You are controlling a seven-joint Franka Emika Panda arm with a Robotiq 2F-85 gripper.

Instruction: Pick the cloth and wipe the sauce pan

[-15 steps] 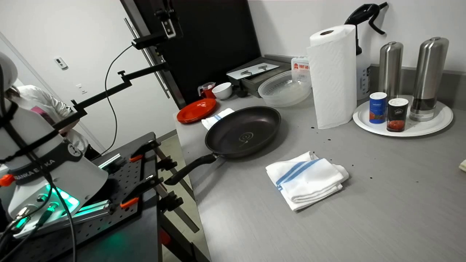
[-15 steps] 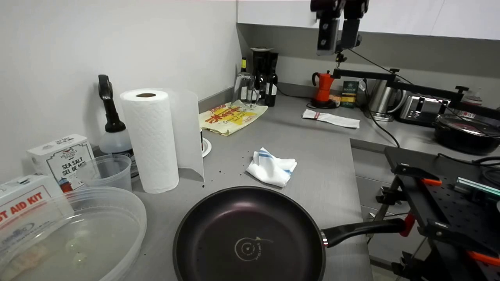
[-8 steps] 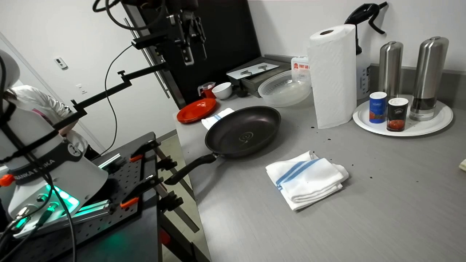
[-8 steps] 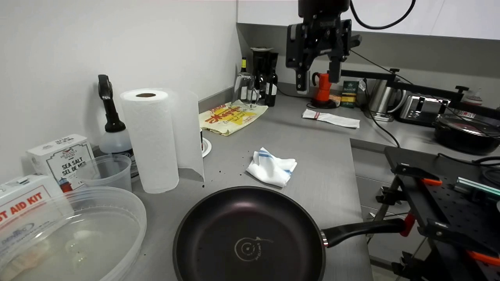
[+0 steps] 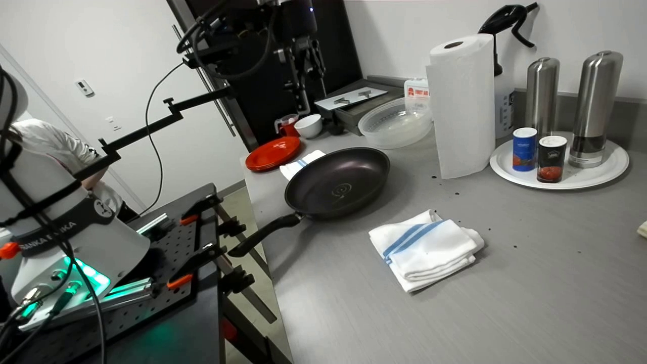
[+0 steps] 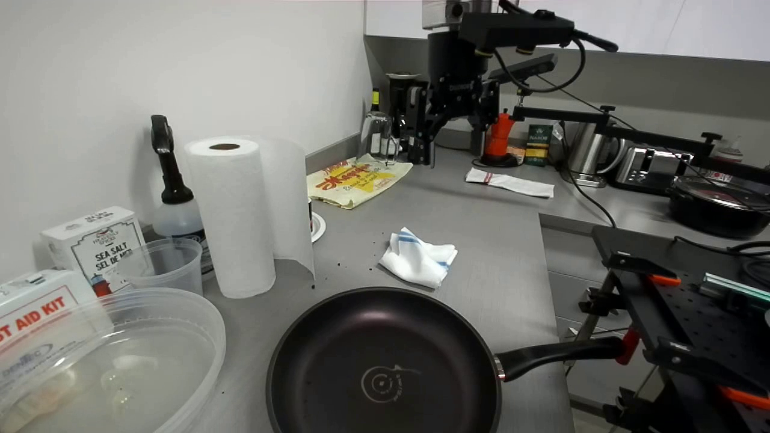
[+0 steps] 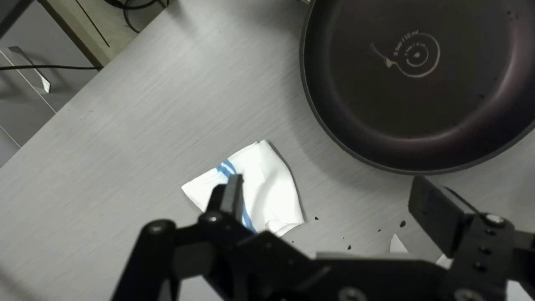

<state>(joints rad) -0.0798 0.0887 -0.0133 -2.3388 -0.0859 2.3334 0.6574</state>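
The cloth (image 5: 429,247) is white with blue stripes and lies folded and rumpled on the counter. It also shows in an exterior view (image 6: 419,258) and in the wrist view (image 7: 267,184). The dark sauce pan (image 5: 338,187) stands beside it, apart from it, with its long black handle (image 6: 559,356) over the counter edge. The pan also shows in the wrist view (image 7: 418,104). My gripper (image 6: 452,155) is open and empty, high above the counter. In the wrist view the gripper (image 7: 328,196) has one finger in front of part of the cloth and the other near the pan's rim.
A paper towel roll (image 6: 231,222) stands near the cloth and pan. A plate (image 5: 614,164) with shakers and grinders is by the wall. A clear plastic tub (image 5: 397,126), red plates (image 5: 273,153) and another blue-striped cloth (image 5: 298,164) are near the pan. Dark specks dot the counter.
My gripper has come down into fuller view and moved out over the counter. Its fingers are as wide apart as one second ago. The cloth and pan have not moved.
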